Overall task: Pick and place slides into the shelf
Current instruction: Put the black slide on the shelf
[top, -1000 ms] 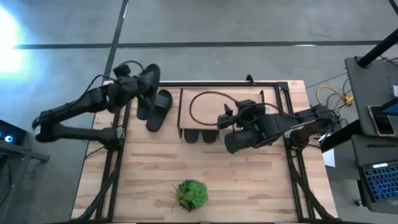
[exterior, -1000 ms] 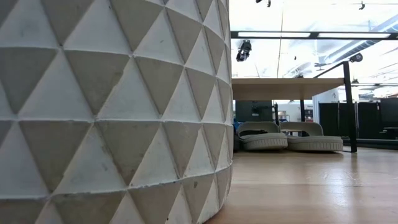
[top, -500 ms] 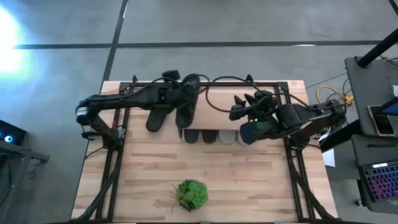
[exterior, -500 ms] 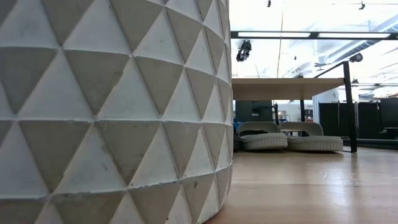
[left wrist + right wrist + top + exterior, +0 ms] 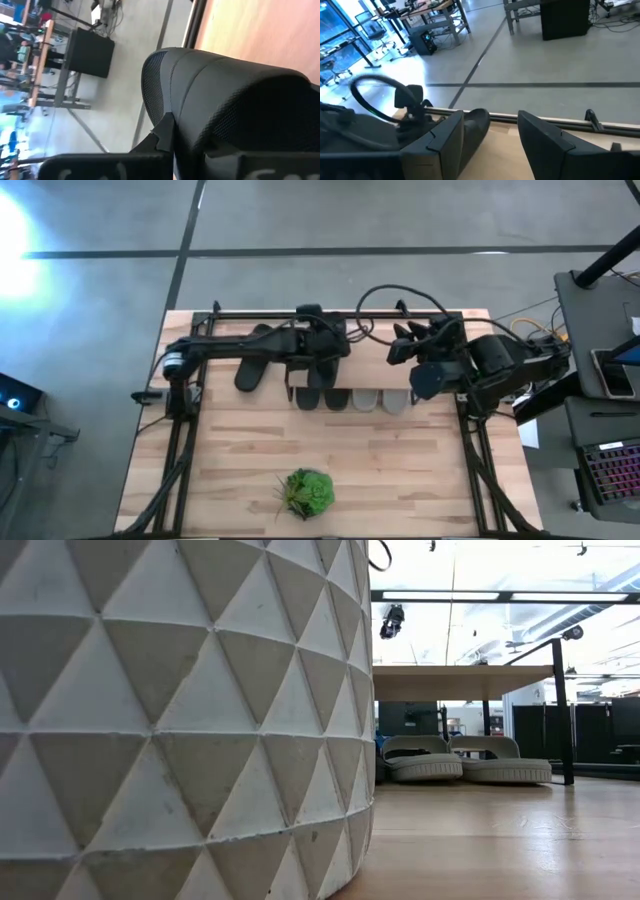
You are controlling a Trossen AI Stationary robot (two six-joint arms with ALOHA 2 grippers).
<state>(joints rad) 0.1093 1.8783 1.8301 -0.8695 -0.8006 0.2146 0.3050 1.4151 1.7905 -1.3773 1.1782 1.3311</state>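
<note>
The left gripper (image 5: 318, 352) is clamped tight on a black slide (image 5: 235, 115), holding it over the shelf (image 5: 345, 340) at the desk's (image 5: 400, 470) back edge. Another black slide (image 5: 250, 365) lies on the desk just left of the shelf. Under the shelf, two black toes (image 5: 318, 397) and two grey toes (image 5: 380, 399) poke out toward the desk's front edge. The right gripper (image 5: 420, 332) hangs by the shelf's right end, fingers (image 5: 547, 142) spread apart, holding nothing. A plant (image 5: 307, 492) sits near the front edge.
</note>
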